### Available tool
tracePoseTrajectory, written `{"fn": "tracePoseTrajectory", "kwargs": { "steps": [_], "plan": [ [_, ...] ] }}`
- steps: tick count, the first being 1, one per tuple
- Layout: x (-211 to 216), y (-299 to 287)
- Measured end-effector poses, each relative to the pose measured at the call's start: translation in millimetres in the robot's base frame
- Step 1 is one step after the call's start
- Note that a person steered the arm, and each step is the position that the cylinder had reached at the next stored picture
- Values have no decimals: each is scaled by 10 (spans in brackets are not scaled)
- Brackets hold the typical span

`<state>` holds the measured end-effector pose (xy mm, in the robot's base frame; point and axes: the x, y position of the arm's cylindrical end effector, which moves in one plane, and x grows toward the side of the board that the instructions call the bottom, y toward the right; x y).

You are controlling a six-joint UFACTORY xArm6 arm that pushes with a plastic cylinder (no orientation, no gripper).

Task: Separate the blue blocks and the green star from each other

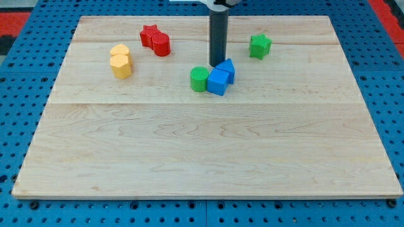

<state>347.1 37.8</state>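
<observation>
Right now the straight dark rod comes down from the view's top, and my tip (218,64) sits just behind the pair of blue blocks, touching or very nearly touching them; the exact contact is hidden by the blocks themselves. There is no hand on this arm to open or close, so nothing is grasped: the rod can only shove. The two task blocks in blue, a light blue cube-like block (218,82) in front and a darker blue angular block (228,70) behind it toward the view's right, are pressed together near the middle of the pale wooden board (202,151). The green star-shaped block (259,46) lies apart from them, toward the view's upper right. A green ribbed round block (199,79) stands just beside the light blue one on its left. To my eye the star is already clear, so the work left is prying the blues apart. Doing that well means working the tip into the seam between them and pushing one sideways, not driving both forward together, while avoiding the green round block. Two red blocks (155,40) and two yellow blocks (120,60) sit well off at the upper left.
</observation>
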Motion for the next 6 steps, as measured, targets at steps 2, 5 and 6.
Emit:
{"fn": "tracePoseTrajectory", "kwargs": {
  "steps": [2,5,6],
  "plan": [
    [231,-92],
    [272,-309],
    [124,154]
  ]
}}
